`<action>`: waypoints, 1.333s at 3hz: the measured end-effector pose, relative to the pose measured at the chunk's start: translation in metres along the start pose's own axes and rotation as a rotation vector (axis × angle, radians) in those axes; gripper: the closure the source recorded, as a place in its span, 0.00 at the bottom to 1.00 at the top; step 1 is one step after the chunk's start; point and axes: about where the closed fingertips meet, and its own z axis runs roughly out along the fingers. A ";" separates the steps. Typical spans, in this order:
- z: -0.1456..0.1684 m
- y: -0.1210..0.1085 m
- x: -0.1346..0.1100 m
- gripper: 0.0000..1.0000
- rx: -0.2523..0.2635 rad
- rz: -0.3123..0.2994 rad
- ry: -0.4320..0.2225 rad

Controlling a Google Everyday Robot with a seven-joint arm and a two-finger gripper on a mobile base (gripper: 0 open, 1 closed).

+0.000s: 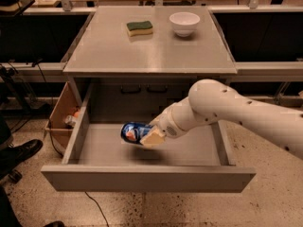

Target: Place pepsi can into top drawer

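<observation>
The jaws of the gripper (152, 137) clench the pepsi can (132, 131), which sticks out tilted at their 9 o'clock, inside the open top drawer (147, 178) near its middle. At 12 o'clock, the desk (147, 53) carries a sponge (139, 28) and a bowl (184, 22).

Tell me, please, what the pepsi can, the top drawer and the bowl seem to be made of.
The pepsi can, held by the end effector inside the top drawer: likely metal, glossy print. The drawer: probably painted metal, flat matte grey. The bowl: smooth white, ceramic or plastic.
</observation>
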 end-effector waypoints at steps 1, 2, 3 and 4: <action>0.024 0.000 0.016 1.00 -0.027 0.004 0.015; 0.047 0.005 0.038 1.00 -0.058 0.003 0.037; 0.058 0.010 0.050 1.00 -0.076 0.004 0.049; 0.065 0.016 0.058 0.74 -0.089 0.001 0.058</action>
